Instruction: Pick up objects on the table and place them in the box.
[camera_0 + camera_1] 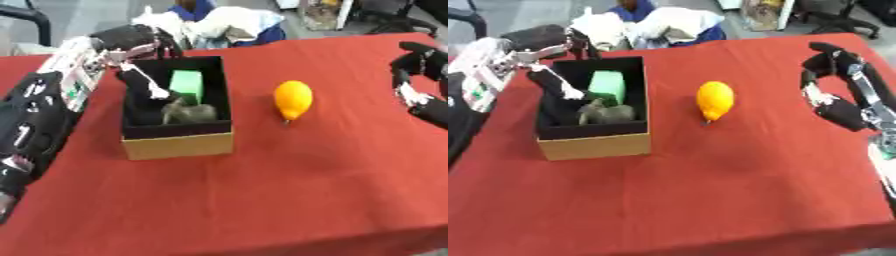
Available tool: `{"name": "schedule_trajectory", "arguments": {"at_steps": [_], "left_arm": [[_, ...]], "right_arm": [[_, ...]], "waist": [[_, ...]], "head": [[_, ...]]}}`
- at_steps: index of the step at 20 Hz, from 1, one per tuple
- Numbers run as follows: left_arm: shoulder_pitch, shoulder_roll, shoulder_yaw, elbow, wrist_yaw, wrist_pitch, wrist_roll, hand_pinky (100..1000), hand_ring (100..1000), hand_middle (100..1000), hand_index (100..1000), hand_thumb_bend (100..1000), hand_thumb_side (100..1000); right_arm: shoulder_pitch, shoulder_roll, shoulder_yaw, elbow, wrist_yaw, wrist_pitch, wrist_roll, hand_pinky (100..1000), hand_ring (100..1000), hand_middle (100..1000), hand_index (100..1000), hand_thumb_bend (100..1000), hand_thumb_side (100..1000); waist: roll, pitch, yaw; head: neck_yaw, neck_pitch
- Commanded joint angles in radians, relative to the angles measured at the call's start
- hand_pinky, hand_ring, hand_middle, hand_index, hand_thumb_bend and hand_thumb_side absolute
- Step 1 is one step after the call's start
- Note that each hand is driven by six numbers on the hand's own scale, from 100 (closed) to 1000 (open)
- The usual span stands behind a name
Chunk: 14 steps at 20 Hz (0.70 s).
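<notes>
A cardboard box [179, 144] with a black lining stands left of centre on the red table. Inside lie a green block [185, 85] and a grey lumpy object [188, 113]. My left hand [144, 82] reaches into the box from the upper left, its fingers stretched down beside the green block and holding nothing. A yellow pear-shaped object lies on the cloth to the right of the box. My right hand [826, 82] hovers at the right edge, fingers curled round nothing, well apart from the yellow object.
The red cloth [262, 200] covers the whole table. Beyond its far edge lies a heap of white and blue fabric [219, 25]. A chair base [842, 20] stands on the floor at the back right.
</notes>
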Motion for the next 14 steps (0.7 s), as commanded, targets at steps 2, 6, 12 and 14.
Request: {"name": "schedule_trajectory", "arguments": {"at_steps": [2,6,12,14], "left_arm": [[0.011,0.071,0.033,-0.126,0.108,0.036,0.006,719,665,723,840,553,536],[0.060,0.106,0.083,-0.251,0.227,0.101,0.083,696,609,671,811,469,465],[0.188,0.117,0.136,-0.431,0.424,0.230,0.202,674,571,629,779,311,503],[0.226,0.103,0.152,-0.462,0.458,0.257,0.223,670,564,622,771,280,516]], "right_arm": [[-0.038,-0.051,-0.002,0.008,-0.005,-0.004,0.006,690,699,665,917,100,561],[-0.099,-0.111,0.032,0.057,-0.021,-0.008,0.032,692,700,667,916,100,568],[-0.289,-0.170,0.119,0.288,-0.065,-0.044,0.174,710,740,731,921,124,634],[-0.342,-0.155,0.131,0.383,-0.034,-0.062,0.221,716,749,741,924,139,645]], "waist": [[-0.006,-0.015,0.008],[-0.012,-0.018,0.034],[-0.024,-0.016,0.103],[-0.027,-0.013,0.125]], "head": [[-0.007,0.004],[-0.024,0.007],[-0.056,-0.001],[-0.066,-0.005]]}}
